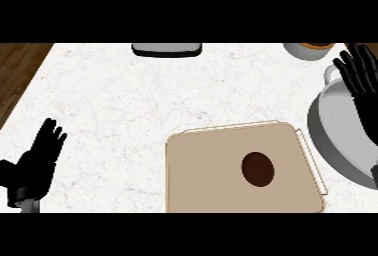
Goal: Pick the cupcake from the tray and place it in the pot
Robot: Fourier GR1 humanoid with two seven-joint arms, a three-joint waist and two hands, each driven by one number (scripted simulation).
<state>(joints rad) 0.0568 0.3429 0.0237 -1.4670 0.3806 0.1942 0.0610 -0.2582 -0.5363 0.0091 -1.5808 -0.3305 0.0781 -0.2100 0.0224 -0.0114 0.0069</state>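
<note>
Nearest me, at about 8 o'clock, I see the left robot hand (37, 160) resting over the table (148, 100), fingers straight and spread, pointing up toward 12, holding nothing. It sits well apart from everything else.

Just right of centre, at about 5 o'clock, lies the tray (199, 175), a tan square with rounded corners, its near edge cut off by the bottom of my view. The cupcake (258, 169) sits on the tray, right of the tray's middle; from above I see it as a dark brown oval. Nothing touches it.

At 3 o'clock, just beside the tray's right edge, is the pot (328, 135), grey and round, running out of my view on the right. The right robot hand (362, 75) is above the pot's far side, fingers straight and spread, pointing to 12, holding nothing. Its forearm crosses the pot's inside along the right edge of my view.

Farther off, at 1 o'clock, a pale cup (310, 50) with an orange-brown top stands near the table's far edge, just left of the right fingertips. At 12 o'clock a flat dark-and-grey thing (167, 49) lies at the far edge; I cannot tell what it is. Dark wood floor (18, 75) shows at 10 o'clock beyond the table's left edge.
</note>
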